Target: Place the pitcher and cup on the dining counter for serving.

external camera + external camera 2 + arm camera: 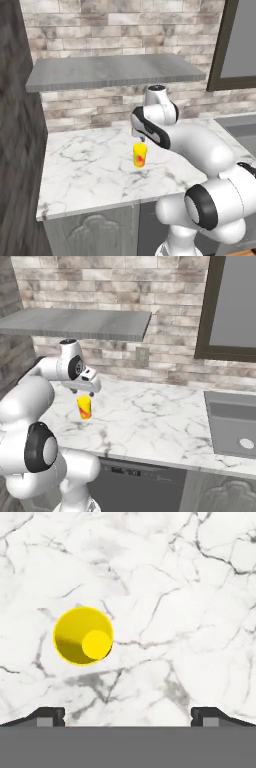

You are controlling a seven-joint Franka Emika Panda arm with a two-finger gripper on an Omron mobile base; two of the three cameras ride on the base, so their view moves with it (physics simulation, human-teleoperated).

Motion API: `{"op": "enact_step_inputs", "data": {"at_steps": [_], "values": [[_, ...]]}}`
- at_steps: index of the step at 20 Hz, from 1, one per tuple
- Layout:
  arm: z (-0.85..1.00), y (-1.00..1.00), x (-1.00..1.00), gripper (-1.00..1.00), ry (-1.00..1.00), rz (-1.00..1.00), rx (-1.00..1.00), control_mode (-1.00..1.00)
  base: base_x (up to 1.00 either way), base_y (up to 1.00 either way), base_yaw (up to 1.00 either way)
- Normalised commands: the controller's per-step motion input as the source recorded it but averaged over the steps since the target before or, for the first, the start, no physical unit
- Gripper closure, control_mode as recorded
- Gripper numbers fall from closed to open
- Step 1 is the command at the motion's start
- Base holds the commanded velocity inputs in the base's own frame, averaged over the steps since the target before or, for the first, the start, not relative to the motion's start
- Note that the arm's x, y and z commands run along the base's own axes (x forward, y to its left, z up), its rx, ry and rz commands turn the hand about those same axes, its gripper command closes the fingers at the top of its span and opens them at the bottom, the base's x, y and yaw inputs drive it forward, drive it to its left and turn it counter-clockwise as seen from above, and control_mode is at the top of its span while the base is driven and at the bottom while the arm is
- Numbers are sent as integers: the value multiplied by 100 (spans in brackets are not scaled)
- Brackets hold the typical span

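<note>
Cup [83, 635] sits upright on the marble worktop [190, 587], about eleven o'clock of my wide-open gripper [128, 714], untouched.

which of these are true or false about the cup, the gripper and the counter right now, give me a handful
1. The cup stands upright on the marble worktop. True.
2. The gripper is shut on the cup. False: its jaws are wide open above the cup, holding nothing.
3. The cup is blue. False: it is yellow with a red mark.
4. A sink is set into the worktop, off to one side of the cup. True.
5. The cup lies tipped over. False: it is upright.
</note>
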Motion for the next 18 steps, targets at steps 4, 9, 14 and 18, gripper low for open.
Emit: {"op": "enact_step_inputs", "data": {"at_steps": [4,9,14,18], "values": [[-56,0,27,-100,0,-19,0,-100,0,0,0],[-45,0,0,-100,0,-9,4,-100,0,0,0],[-43,0,0,-100,0,-7,5,-100,0,0,0],[-44,0,0,-100,0,-5,3,-100,0,0,0]]}}
